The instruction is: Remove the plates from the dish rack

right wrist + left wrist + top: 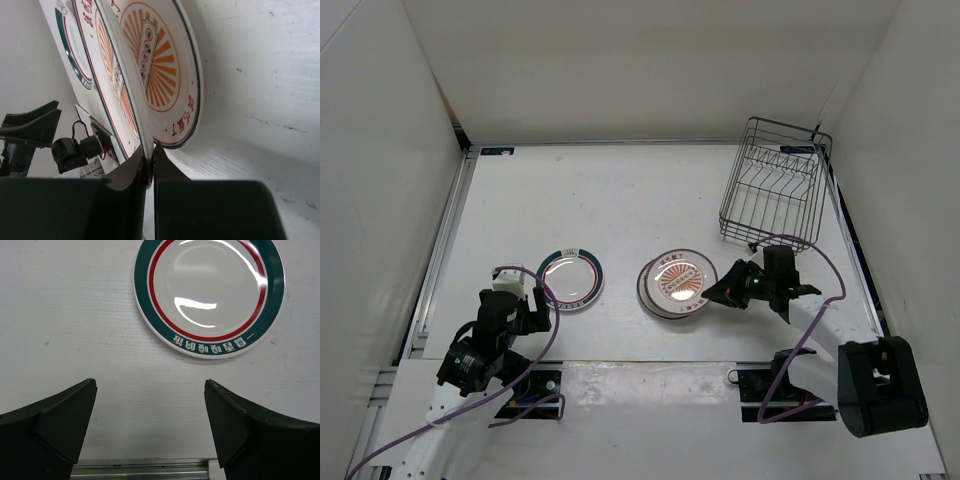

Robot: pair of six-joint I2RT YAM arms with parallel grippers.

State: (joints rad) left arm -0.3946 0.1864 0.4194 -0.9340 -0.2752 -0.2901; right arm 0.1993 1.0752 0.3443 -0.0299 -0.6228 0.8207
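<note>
The green-rimmed plate (570,278) lies flat on the table, and fills the top of the left wrist view (210,295). My left gripper (535,300) is open and empty just short of its near edge (150,382). Two orange sunburst plates (675,283) are stacked at the table's middle. My right gripper (717,291) is shut on the right rim of the upper one (112,60), its fingertips (150,159) pinching the edge. That plate is tilted slightly over the lower one (170,85). The wire dish rack (775,185) stands at the far right with no plates in it.
White walls close in the table on three sides. A metal rail (445,240) runs along the left edge and another at the front edge shows below my left fingers (145,470). Purple cables (820,270) trail from both arms. The green-rimmed plate also shows in the right wrist view (70,45).
</note>
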